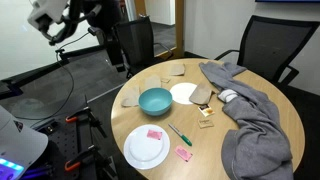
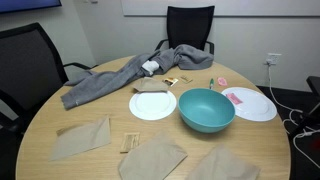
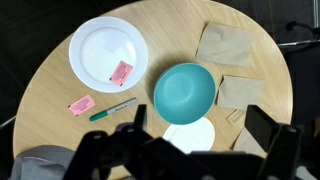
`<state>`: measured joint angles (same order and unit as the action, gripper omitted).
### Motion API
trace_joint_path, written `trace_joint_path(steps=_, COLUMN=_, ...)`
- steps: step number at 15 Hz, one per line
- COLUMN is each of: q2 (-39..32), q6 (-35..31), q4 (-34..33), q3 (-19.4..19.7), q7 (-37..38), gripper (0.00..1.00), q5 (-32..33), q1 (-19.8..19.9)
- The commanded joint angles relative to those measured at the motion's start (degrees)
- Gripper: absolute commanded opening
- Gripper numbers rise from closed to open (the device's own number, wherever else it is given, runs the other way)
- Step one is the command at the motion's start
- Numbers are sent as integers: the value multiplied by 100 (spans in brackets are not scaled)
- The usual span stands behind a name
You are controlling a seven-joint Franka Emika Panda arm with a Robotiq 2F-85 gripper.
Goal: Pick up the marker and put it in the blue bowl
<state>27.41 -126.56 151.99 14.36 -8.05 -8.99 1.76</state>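
Observation:
The green marker (image 3: 112,109) lies flat on the wooden table between a pink piece (image 3: 81,105) and the teal-blue bowl (image 3: 184,92). It also shows in both exterior views (image 1: 180,134) (image 2: 213,83). The bowl (image 1: 155,100) (image 2: 207,110) stands upright and empty near the table's middle. My gripper (image 3: 200,125) is open and empty, high above the table near its edge. The arm (image 1: 60,22) is raised off to the side of the table.
A white plate (image 3: 108,52) (image 1: 147,147) (image 2: 252,103) holds a pink piece (image 3: 121,72). Brown paper napkins (image 3: 225,45) (image 2: 80,140) lie beside the bowl. A grey cloth (image 1: 250,120) (image 2: 120,80) covers one side. Office chairs (image 1: 262,45) surround the round table.

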Motion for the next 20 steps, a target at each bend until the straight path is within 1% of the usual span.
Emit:
trace_joint_path(steps=1, q2=-16, q6=23, q4=-10, q3=-140, q7=-62, gripper=100, q5=-79, q1=143)
trace_joint_path(steps=10, q2=-67, q6=12, q4=-45, q3=-131, q7=-79, gripper=100, q5=-59, q1=160)
trace_joint_path(steps=14, q2=-496, q6=-399, q4=-268, q3=-176, q7=432, gripper=100, q5=-211, q1=277)
trace_joint_path(steps=17, q2=-955, q6=-944, q4=-442, q3=-255, q7=1028, gripper=100, q5=-394, q1=340)
trace_joint_path(steps=20, q2=-1511, q6=-1496, q4=-655, q3=-440, q7=1817, gripper=100, q5=-504, q1=389)
